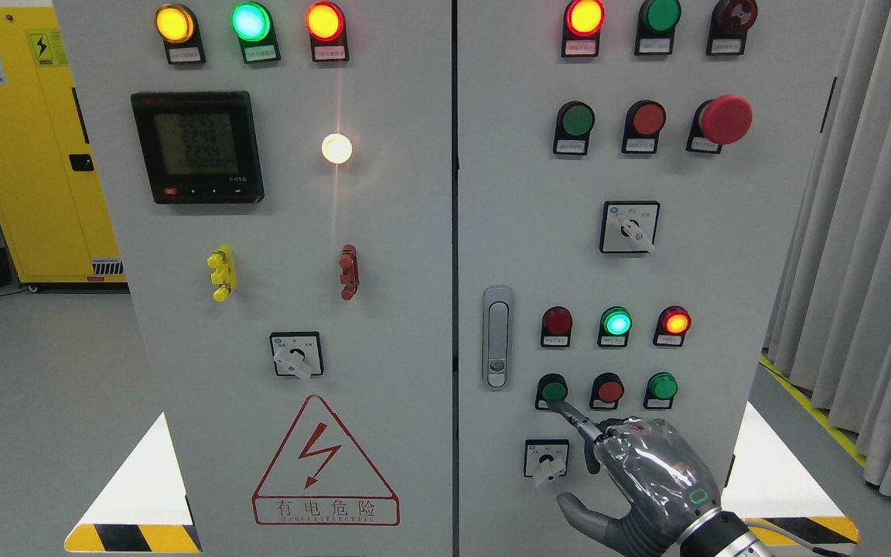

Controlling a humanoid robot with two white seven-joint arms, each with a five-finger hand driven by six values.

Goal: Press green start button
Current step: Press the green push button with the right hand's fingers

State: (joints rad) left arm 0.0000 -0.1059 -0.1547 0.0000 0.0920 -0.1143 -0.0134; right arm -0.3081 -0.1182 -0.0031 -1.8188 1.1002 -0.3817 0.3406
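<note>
The robot's right hand (639, 480) reaches up from the lower right toward the grey control cabinet (724, 255); its index finger (573, 418) is stretched out straight, the tip touching the green button (551, 391) at the left end of the lowest button row, beside a red button (609, 391); the other fingers are curled in, holding nothing; the thumb juts out low to the left.

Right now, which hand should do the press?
Right. The right hand already has its index finger extended to the lower green button, apparently touching it. The left hand isn't in view.
</note>
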